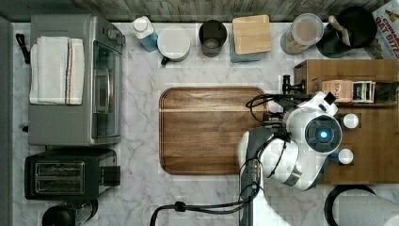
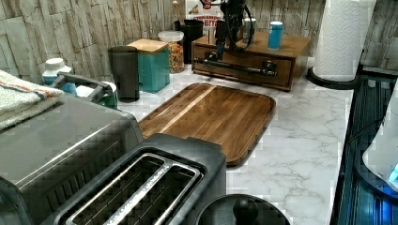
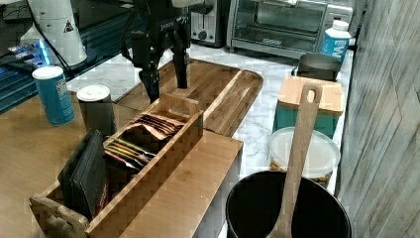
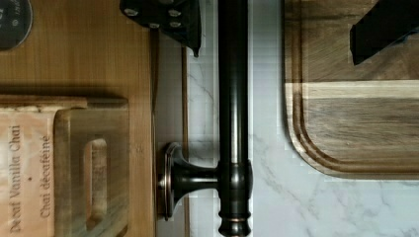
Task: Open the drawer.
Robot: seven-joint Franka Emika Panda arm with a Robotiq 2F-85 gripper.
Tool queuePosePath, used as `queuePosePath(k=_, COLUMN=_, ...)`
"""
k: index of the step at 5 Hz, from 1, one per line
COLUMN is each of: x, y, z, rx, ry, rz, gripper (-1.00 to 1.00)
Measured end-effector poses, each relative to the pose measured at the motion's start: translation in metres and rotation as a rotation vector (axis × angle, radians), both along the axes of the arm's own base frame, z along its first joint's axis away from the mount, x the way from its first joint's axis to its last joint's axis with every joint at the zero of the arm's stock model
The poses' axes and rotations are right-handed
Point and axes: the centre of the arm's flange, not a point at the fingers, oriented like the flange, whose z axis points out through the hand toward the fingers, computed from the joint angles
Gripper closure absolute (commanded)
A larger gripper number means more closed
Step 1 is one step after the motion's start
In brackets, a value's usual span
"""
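Observation:
The drawer (image 2: pixel 244 66) is the wide brown front of a low wooden box, and in the left view it sits flush with the box. A long black bar handle (image 4: pixel 233 98) on posts runs across the drawer front; the handle (image 2: pixel 234 66) is level along it. My gripper (image 4: pixel 274 49) is open just above the handle, near the end by the tea box. One finger (image 4: pixel 173 19) is on the drawer side of the bar, the other over the cutting board side. My gripper (image 3: pixel 166 79) hangs straight down, and nothing is held. The white arm (image 1: pixel 301 141) covers much of the drawer front.
A wooden cutting board (image 1: pixel 209 129) lies close in front of the drawer. On the box stand a tea box (image 3: pixel 143 144), a blue can (image 3: pixel 52 94) and a dark can (image 3: pixel 96 109). A paper towel roll (image 2: pixel 342 37), canisters, a toaster oven (image 1: pixel 75 80) and a toaster (image 1: pixel 70 176) surround the counter.

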Motion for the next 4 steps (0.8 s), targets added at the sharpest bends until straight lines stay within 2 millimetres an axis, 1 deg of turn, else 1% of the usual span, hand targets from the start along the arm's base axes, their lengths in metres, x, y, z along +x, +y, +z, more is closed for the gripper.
queuePosePath(k=2, x=0.001, y=0.001, z=-0.032, rx=0.0, ry=0.011, rz=-0.075, gripper=-1.0)
queuePosePath(k=3, x=0.001, y=0.003, z=-0.045, rx=-0.013, ry=0.035, rz=-0.054, gripper=-1.0)
queuePosePath(k=4, x=0.003, y=0.006, z=-0.053, rx=-0.027, ry=0.005, rz=-0.043, gripper=-1.0)
